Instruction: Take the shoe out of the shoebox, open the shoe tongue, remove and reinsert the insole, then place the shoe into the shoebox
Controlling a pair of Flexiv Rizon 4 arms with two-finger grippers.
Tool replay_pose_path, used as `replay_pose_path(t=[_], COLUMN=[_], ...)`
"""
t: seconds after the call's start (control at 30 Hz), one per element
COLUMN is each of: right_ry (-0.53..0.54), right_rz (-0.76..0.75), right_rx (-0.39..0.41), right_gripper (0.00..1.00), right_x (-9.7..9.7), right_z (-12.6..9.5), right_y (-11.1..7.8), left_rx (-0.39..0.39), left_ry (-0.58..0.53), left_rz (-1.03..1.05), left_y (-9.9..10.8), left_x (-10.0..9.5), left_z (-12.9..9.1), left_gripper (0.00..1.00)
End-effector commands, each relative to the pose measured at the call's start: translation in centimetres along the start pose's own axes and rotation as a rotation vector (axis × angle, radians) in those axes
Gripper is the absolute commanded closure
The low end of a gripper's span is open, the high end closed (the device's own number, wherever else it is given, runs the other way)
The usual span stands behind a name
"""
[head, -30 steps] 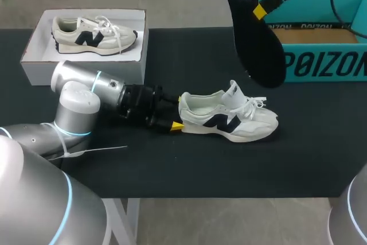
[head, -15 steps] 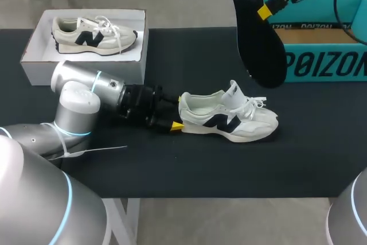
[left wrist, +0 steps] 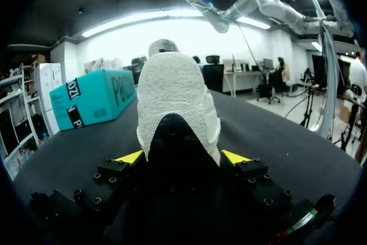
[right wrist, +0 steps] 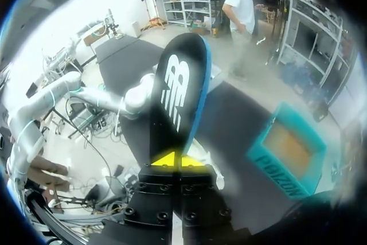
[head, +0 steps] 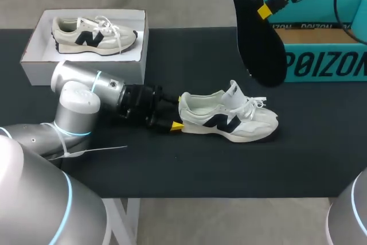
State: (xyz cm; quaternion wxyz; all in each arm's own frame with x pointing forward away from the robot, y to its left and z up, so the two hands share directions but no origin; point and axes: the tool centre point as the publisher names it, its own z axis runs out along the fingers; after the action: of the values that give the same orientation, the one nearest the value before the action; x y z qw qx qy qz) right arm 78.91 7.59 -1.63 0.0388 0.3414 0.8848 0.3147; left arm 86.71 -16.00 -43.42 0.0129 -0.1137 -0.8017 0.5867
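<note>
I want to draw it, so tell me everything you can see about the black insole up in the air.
The insole is flat, thin and foot-shaped, black with a white logo near its upper end and a blue edge. It hangs nearly upright in the air above the table, touching nothing but the right gripper, which is shut on its side.

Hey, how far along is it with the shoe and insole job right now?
Done: the shoe lies out on the table, tongue lifted, insole removed. In hand: the right end effector holds the insole in the air while the left end effector grips the shoe's heel. Left: slide the insole back in, then box the shoe.
</note>
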Motion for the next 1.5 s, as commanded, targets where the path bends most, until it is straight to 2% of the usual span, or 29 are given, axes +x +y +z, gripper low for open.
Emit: replay_pose_path(t=[0.03, 0.23, 0.33, 0.43, 0.77, 1.17, 1.2, 1.23, 1.27, 1.4, 1.5], right_ry=[0.028, 0.037, 0.041, 0.074, 0.074, 0.077, 0.077, 0.077, 0.077, 0.077, 0.077], right_rz=[-0.001, 0.045, 0.068, 0.084, 0.043, 0.054, 0.054, 0.054, 0.054, 0.054, 0.054], right_rx=[-0.021, -0.068, -0.064, -0.074, -0.063, -0.046, -0.046, -0.046, -0.046, -0.046, -0.046], right_gripper=[1.00, 1.00, 1.00, 1.00, 1.00, 1.00, 1.00, 1.00, 1.00, 1.00, 1.00], right_x=[-0.8, 0.6, 1.6, 2.5, 5.2, 5.3, 5.3, 5.3, 5.3, 5.3, 5.3], right_z=[-0.9, -2.5, -2.4, -2.0, -1.9, -1.7, -1.7, -1.7, -1.7, -1.7, -1.7], right_y=[-0.2, -3.0, -4.3, -4.7, -2.6, -2.2, -2.2, -2.2, -2.2, -2.2, -2.2], left_rx=[0.001, 0.001, 0.001, 0.001, 0.001, 0.001, 0.001, 0.001, -0.004, -0.071, -0.150], left_ry=[0.000, 0.000, 0.000, 0.000, 0.000, 0.000, 0.000, 0.000, -0.006, -0.025, -0.035], left_rz=[0.001, 0.001, 0.001, 0.001, 0.001, 0.001, 0.001, 0.001, 0.032, 0.082, 0.098], left_y=[0.4, 0.4, 0.4, 0.4, 0.4, 0.4, 0.4, 0.4, 0.0, -1.5, -1.9], left_x=[0.0, 0.0, 0.0, 0.0, 0.0, 0.0, 0.0, 0.0, -0.1, -0.2, -0.3], left_z=[0.2, 0.2, 0.2, 0.2, 0.2, 0.2, 0.2, 0.2, 0.1, -0.7, -1.2], left_gripper=[1.00, 1.00, 1.00, 1.00, 1.00, 1.00, 0.82, 0.11, 0.00, 0.00, 0.00])
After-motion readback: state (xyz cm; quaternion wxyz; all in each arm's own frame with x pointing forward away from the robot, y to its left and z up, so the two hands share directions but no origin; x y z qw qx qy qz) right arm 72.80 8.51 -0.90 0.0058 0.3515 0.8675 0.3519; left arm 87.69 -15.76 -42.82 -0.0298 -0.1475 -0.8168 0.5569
